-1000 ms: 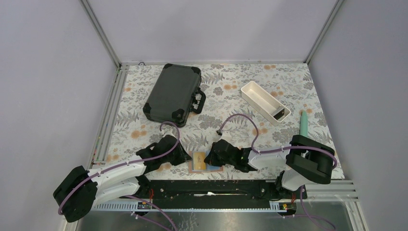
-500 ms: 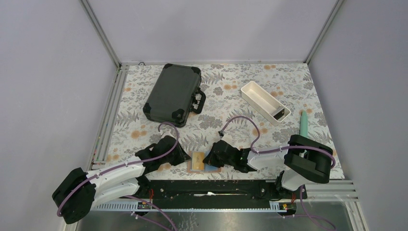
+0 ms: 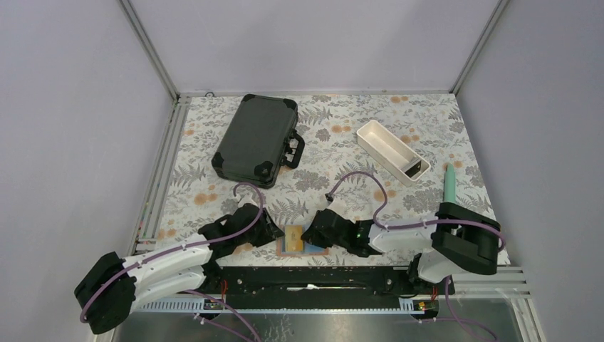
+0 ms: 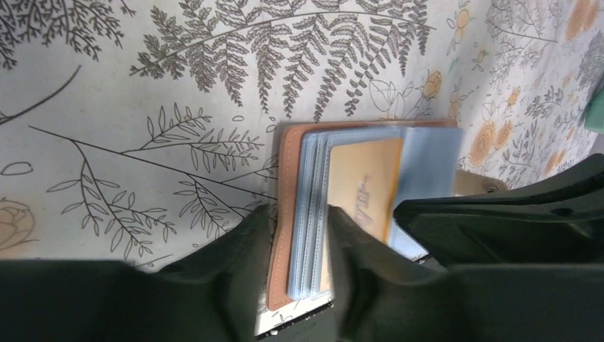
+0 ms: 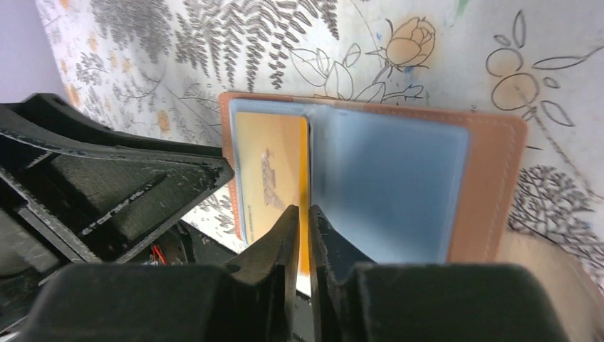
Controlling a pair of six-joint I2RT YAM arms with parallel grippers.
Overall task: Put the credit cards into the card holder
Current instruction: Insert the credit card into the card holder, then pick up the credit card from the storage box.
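At 6 o'clock on the table (image 3: 335,153), the left gripper (image 4: 299,239) opens at the wallet's edge; the right gripper (image 5: 305,235) pinches the gold card (image 5: 271,164).

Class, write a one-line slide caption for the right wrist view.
Right claw pinches the edge of a gold card at the open tan wallet.

Card holder (image 5: 491,178) looks like smooth tan leather-ish stuff with stitched edges, its sleeves (image 5: 388,185) are soft, kinda matt pale-blue plastic, the credit card (image 5: 271,171) is shiny gold plastic, the counter (image 4: 142,107) has a matt floral-print covering, and the hard case (image 3: 255,139) is matt black grainy plastic.
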